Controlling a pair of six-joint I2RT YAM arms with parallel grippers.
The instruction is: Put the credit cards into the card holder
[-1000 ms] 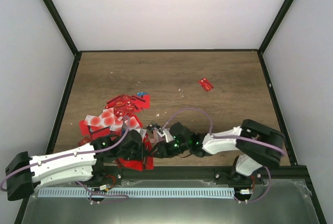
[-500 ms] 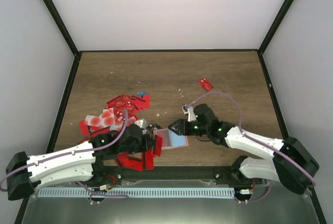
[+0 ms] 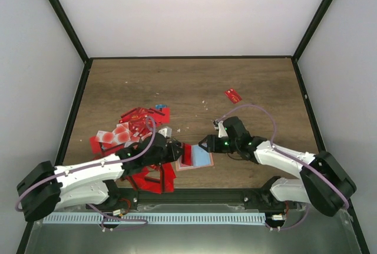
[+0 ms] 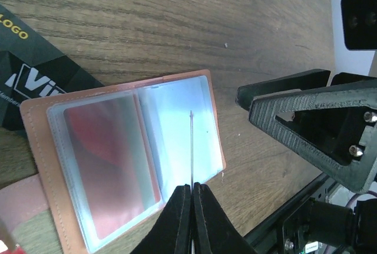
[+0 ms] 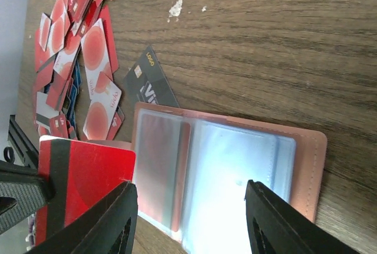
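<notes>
Currently, the card holder (image 3: 197, 157) lies open on the table (image 3: 259, 83), near its front edge, with the clear pockets facing up. The left gripper (image 4: 192, 189) is clamped on a red credit card (image 5: 88, 174), which is held on edge over the pocket pages. The right gripper (image 3: 207, 144) stands with its jaws apart and empty, just beside the holder's far edge. A black card (image 5: 150, 86) is partly tucked under one corner of the holder. The pile of credit cards (image 3: 132, 125) lies to the left, and a lone red card (image 3: 233, 95) lies well apart, farther back. Compared with one second ago, the right arm has been swung out to the right, the holder has been uncovered, and the left gripper has been advanced over it.
</notes>
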